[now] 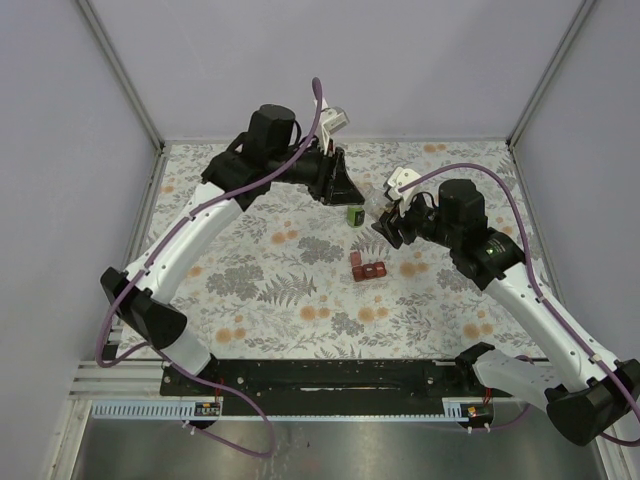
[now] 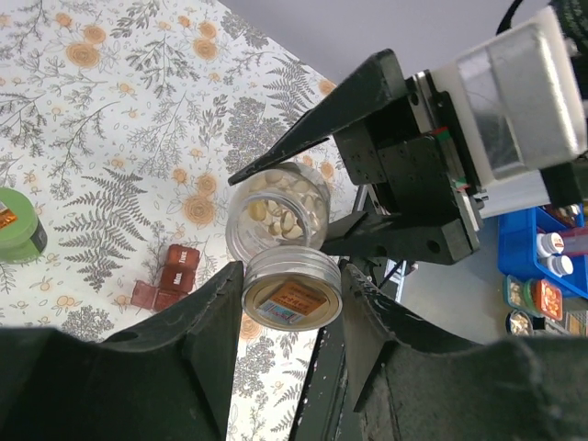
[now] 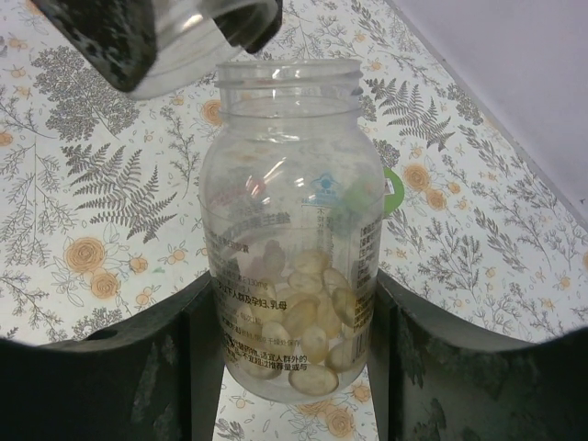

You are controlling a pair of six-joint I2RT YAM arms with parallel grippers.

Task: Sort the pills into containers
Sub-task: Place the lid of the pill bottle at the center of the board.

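Inspection of the work area, taken from all three views.

1. The left arm (image 1: 200, 235) reaches to the far middle of the flower-printed cloth surface (image 1: 250, 290). Its jaws are closed on a round, silver-rimmed cap with an orange label (image 2: 292, 299), pinched at opposite edges.

2. The right arm (image 1: 530, 300) meets it there from the other side. Its jaws are closed on the lower body of a transparent plastic bottle with printed text (image 3: 287, 202), one finger on each side.

3. The bottle is held clear of the surface. Its threaded mouth is open and bare. The cap sits just beside that mouth, off it.

4. The pale yellowish oval pills (image 3: 308, 340) lie heaped in the bottom part of the transparent bottle, filling less than half of it. We see none loose on the cloth.

5. A small bright green cylindrical bottle (image 1: 355, 214) stands upright on the cloth, between the two sets of jaws in the overhead view.

6. A small dark-red rectangular pill box with compartments (image 1: 368, 268) rests on the cloth nearer the arm bases, close to the green bottle but apart from it. We cannot tell how its lids stand.

7. In the left wrist view, a blue bin of small containers (image 2: 542, 248) stands beyond the edge of the surface.
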